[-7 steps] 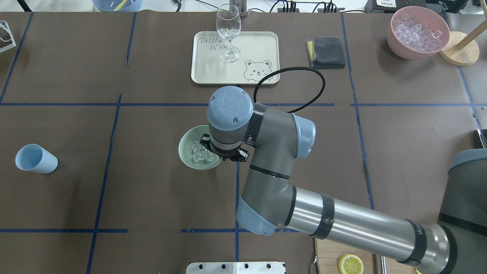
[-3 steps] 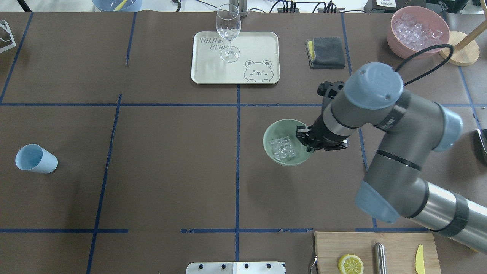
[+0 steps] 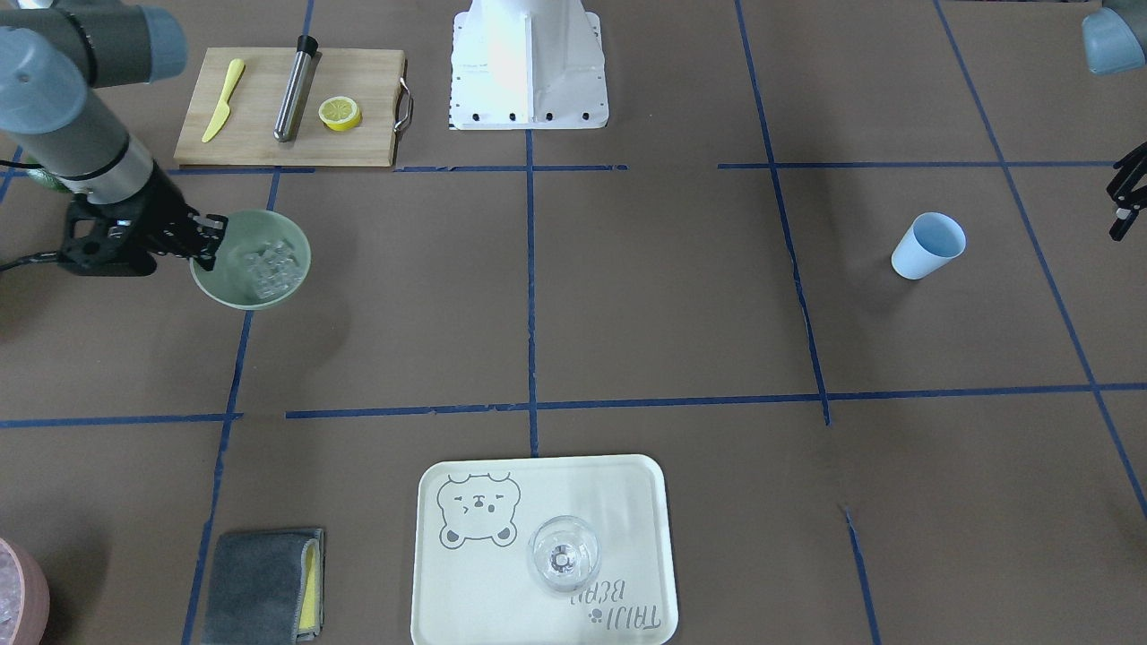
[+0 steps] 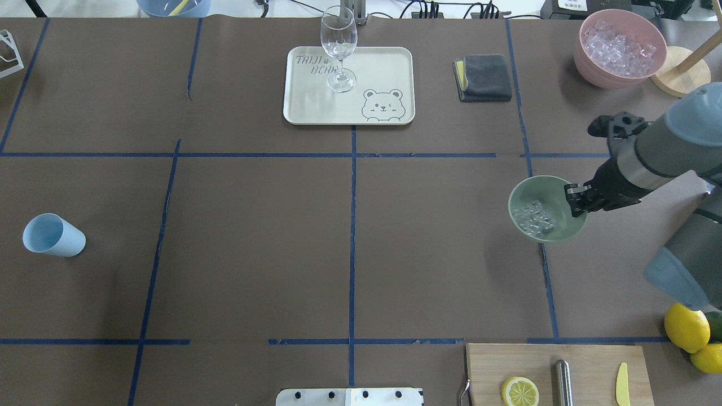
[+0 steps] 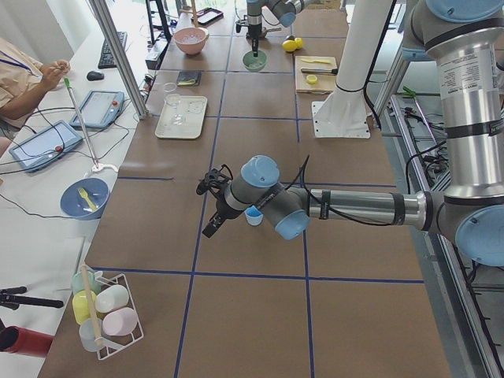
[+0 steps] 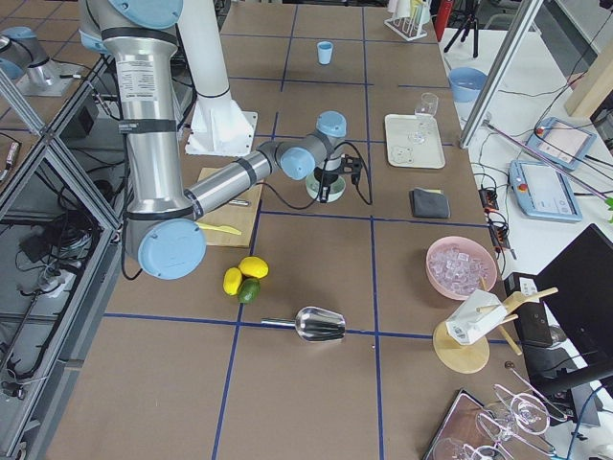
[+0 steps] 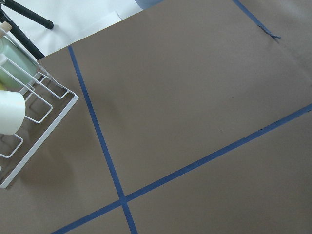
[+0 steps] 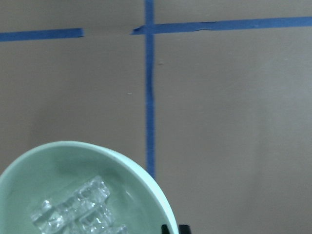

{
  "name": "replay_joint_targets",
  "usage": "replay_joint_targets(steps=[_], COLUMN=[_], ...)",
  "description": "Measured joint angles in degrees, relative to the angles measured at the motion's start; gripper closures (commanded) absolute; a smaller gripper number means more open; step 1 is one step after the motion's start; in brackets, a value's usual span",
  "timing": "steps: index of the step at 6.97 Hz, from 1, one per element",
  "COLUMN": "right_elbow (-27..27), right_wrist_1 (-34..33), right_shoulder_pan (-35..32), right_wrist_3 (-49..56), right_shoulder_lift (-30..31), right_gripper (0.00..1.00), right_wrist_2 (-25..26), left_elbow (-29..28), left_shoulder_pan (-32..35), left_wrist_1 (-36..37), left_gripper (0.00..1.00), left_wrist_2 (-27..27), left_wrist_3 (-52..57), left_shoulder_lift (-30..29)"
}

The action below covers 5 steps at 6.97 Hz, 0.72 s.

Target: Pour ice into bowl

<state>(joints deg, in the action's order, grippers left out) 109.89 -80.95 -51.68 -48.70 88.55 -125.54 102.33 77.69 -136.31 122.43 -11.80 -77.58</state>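
The pale mint-green bowl (image 4: 555, 232) holds a small heap of clear ice cubes (image 4: 535, 218). My right gripper (image 4: 571, 200) is shut on the bowl's rim and holds it over the right part of the table. The front-facing view shows the same grip (image 3: 208, 244) on the bowl (image 3: 235, 291), which casts a shadow on the table. The right wrist view shows the rim (image 8: 146, 180) and the ice (image 8: 78, 209). My left gripper (image 3: 1125, 199) hangs at the table's left end near the blue cup (image 4: 53, 235). I cannot tell whether it is open.
A pink bowl of ice (image 4: 619, 48) stands at the far right. A wine glass (image 4: 339, 48) stands on a tray (image 4: 383, 67), with a grey cloth (image 4: 483, 77) beside it. A cutting board (image 4: 586, 361) and lemons (image 4: 686, 327) lie near the front right.
My right arm has carried the bowl with the ice from the table's middle far to the right. The ice stayed inside the bowl. The blue cup has not moved.
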Motion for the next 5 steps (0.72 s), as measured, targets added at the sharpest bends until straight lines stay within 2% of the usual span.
replay_joint_targets(steps=[2,5], right_elbow=[-4.7,-8.53], right_wrist_1=[4.02,12.75], right_shoulder_pan=[-6.52,-7.78], right_wrist_3=[9.62,9.07], right_shoulder_lift=[3.74,5.91], right_gripper=[1.0,1.0], right_wrist_2=[-5.9,-10.12], left_elbow=[0.73,1.16], left_shoulder_pan=[0.03,0.09], left_wrist_1=[-0.03,-0.14], left_gripper=[0.0,0.0], left_wrist_2=[0.03,0.01], left_wrist_3=[0.02,0.02], left_shoulder_lift=[0.29,0.41])
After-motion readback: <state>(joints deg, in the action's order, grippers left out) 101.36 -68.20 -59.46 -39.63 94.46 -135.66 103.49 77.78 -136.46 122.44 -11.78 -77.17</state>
